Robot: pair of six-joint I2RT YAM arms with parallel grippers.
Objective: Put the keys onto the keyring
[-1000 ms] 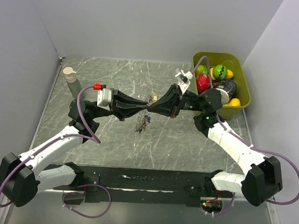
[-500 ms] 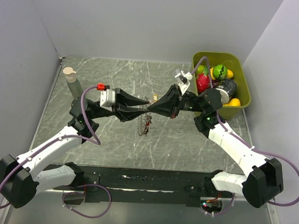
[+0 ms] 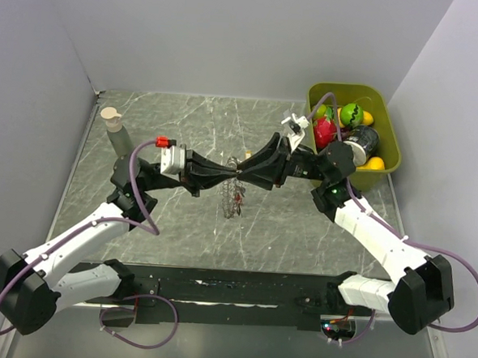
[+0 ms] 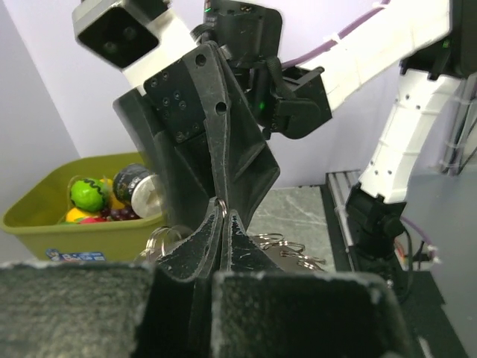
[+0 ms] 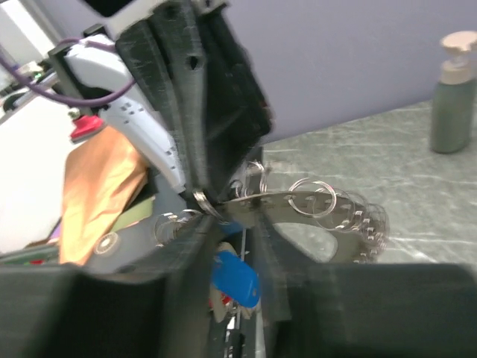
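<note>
Keyring (image 3: 234, 200) dangles from closed left gripper (image 3: 232, 178)

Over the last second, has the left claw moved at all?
Yes. The left gripper has closed its fingers, well to the right of the pump bottle standing at the table's left side.

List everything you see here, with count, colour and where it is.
keyring: one, silvery, hanging from left tool, mid-table
key: one, blue, near right tool's fingers
bin: one, olive, far right corner
toy fruit: several, green, red, yellow, in bin
can: one, dark, in bin
bottle: one, grey, far left
table: one, grey marble
arms: two, white and black, near edge
left tool: one, black, shut on keyring
right tool: one, black, open, facing left tool
</note>
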